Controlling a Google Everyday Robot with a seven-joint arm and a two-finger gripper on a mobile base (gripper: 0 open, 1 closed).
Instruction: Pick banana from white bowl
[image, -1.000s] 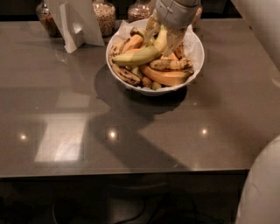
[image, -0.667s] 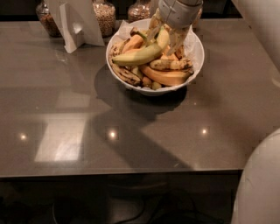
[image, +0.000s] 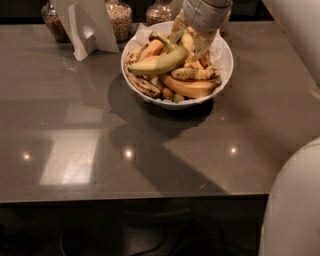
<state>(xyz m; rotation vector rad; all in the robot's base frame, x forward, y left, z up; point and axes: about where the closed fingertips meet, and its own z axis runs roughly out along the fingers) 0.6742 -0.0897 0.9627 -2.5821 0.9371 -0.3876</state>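
The white bowl (image: 220, 75) stands at the back middle of the dark table, lined with white paper and heaped with bananas. The banana (image: 159, 63), long and pale greenish-yellow, lies on top of the heap, slanting up to the right. Orange-yellow ripe bananas (image: 190, 89) and brown-spotted ones (image: 142, 84) lie under and around it. My gripper (image: 189, 42) reaches down from the top edge into the back of the bowl. Its fingers (image: 201, 47) are apart and stand on either side of the banana's upper right end. The sticker is hidden.
A white folded stand (image: 85, 25) and glass jars of grains (image: 119, 19) are at the table's back left. Part of my white body (image: 295, 200) fills the lower right corner. The table's front edge (image: 130, 197) runs across the lower part of the view.
The gripper has stayed over the back of the bowl with hardly any shift. The bananas have not moved.
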